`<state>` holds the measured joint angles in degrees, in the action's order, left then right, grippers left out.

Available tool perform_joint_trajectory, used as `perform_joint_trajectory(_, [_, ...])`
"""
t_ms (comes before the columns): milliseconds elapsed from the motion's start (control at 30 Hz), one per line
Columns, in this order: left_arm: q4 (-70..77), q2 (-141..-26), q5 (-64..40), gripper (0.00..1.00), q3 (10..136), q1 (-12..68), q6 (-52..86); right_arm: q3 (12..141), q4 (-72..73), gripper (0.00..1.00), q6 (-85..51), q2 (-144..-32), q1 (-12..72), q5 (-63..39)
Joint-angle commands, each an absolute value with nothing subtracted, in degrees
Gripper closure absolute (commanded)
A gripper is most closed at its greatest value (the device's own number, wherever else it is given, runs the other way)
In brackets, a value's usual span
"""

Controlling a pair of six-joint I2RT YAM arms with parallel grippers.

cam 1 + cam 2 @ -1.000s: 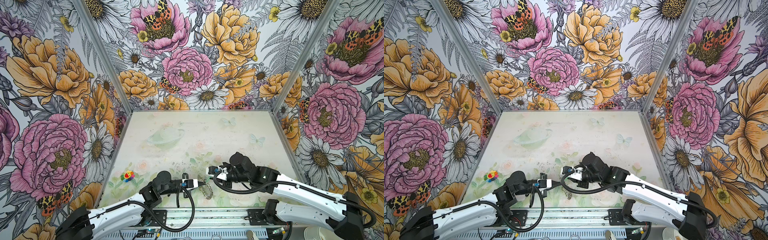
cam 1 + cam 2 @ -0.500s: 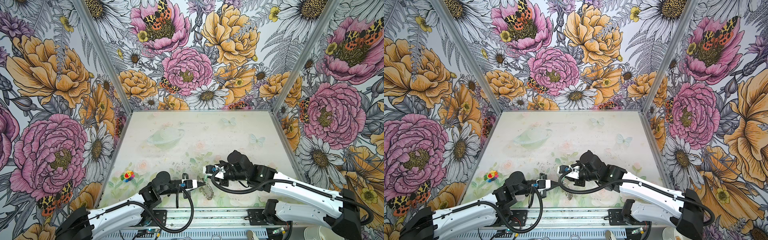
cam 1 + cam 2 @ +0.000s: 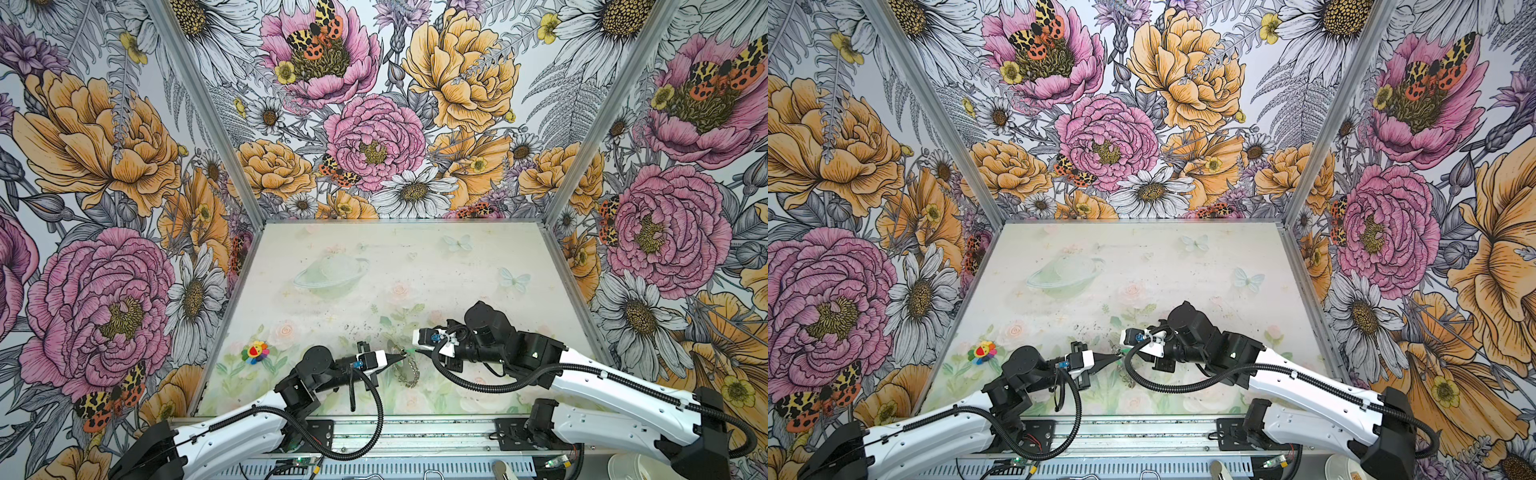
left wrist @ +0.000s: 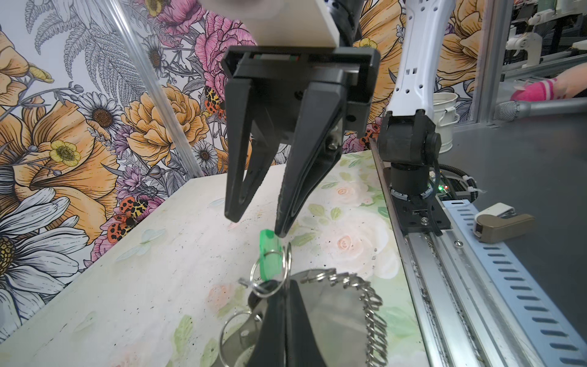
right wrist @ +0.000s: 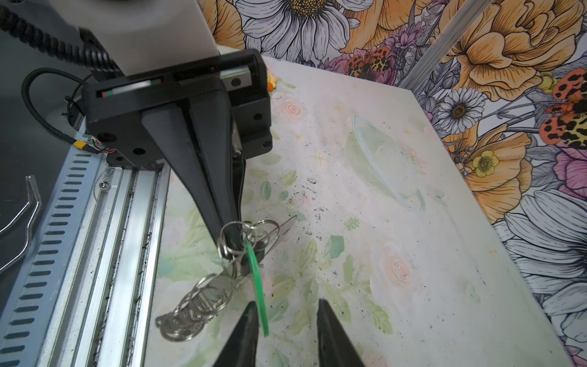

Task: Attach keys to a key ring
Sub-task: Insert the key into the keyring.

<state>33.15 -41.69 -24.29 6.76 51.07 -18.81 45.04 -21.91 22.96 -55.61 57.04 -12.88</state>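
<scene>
The key ring (image 4: 330, 311), a flat grey plate edged with small wire rings, hangs above the table near its front edge and shows in both top views (image 3: 409, 372) (image 3: 1128, 376). My left gripper (image 4: 287, 282) (image 3: 400, 355) is shut on one wire ring at the plate's end. A green tag (image 4: 269, 252) (image 5: 256, 286) of one of the keys sticks out from that ring. My right gripper (image 5: 286, 303) (image 4: 254, 222) faces the left one, open. The tag's free end lies against one of its fingers (image 5: 249, 313), not pinched. The dark key itself is hard to make out.
A small rainbow flower toy (image 3: 255, 351) lies at the front left of the table. The metal rail (image 3: 415, 432) carrying both arm bases runs just in front of the key ring. Flowered walls close in three sides. A white bucket (image 4: 444, 114) stands off the table.
My right arm has barely moved, keeping its gripper beside the left gripper's tip and the green tag. Its jaws have widened a little. The left arm has shifted and turned a little.
</scene>
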Motion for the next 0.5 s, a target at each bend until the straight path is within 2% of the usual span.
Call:
perform_joint_trajectory(0, [36.4, -40.9, -22.8, 1.00, 6.3, 50.5, -17.6, 45.2, -22.3, 0.71, 22.3, -54.0, 56.9, -18.0])
perform_joint_trajectory(167, [36.3, -41.4, -23.2, 1.00, 6.5, 50.4, -17.6, 45.5, -22.2, 0.75, 22.2, -54.5, 57.0, -23.0])
perform_joint_trajectory(467, [36.2, -42.4, -23.7, 1.00, 6.8, 50.5, -17.6, 45.6, -22.1, 0.79, 23.4, -52.9, 57.5, -24.5])
